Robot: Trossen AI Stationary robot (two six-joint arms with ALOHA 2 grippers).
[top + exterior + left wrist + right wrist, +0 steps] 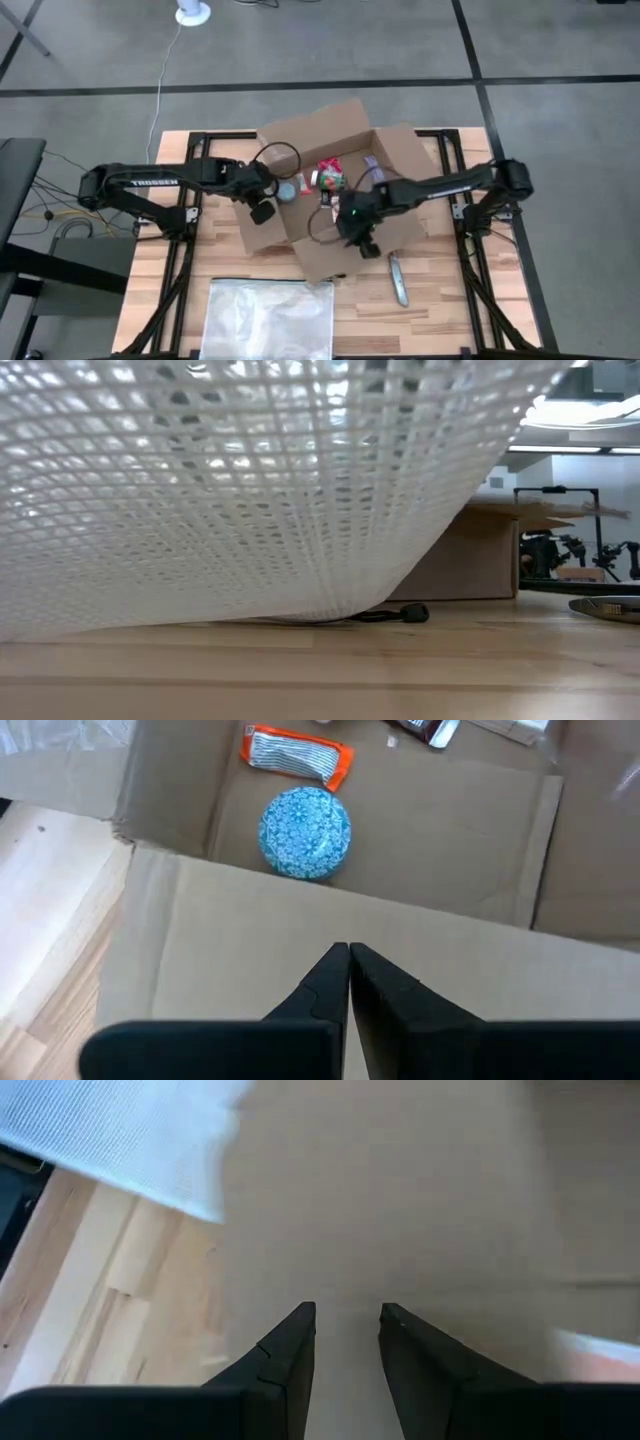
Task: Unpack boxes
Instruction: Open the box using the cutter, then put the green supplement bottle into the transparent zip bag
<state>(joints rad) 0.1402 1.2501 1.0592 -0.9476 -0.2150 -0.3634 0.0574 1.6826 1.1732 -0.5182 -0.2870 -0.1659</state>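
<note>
Wooden tabletop (450, 310) carrying the brown box (400, 155) at its centre, all flaps splayed open, a clear mesh bag (268, 320) near the front edge. Left pincer (348, 960) — fingers together — hovers over the box's left flap; right pincer (346, 1320) — fingers slightly apart, holding nothing — over the front flap. Inside lie a blue patterned round tin and an orange packet (296, 754). Judged best: descend vertically between the flaps, clear of the walls — bare tabletop to the right offers room for setting contents down.

mesh bag (230, 480) masks the low view — box (470, 560) mostly hidden
</note>
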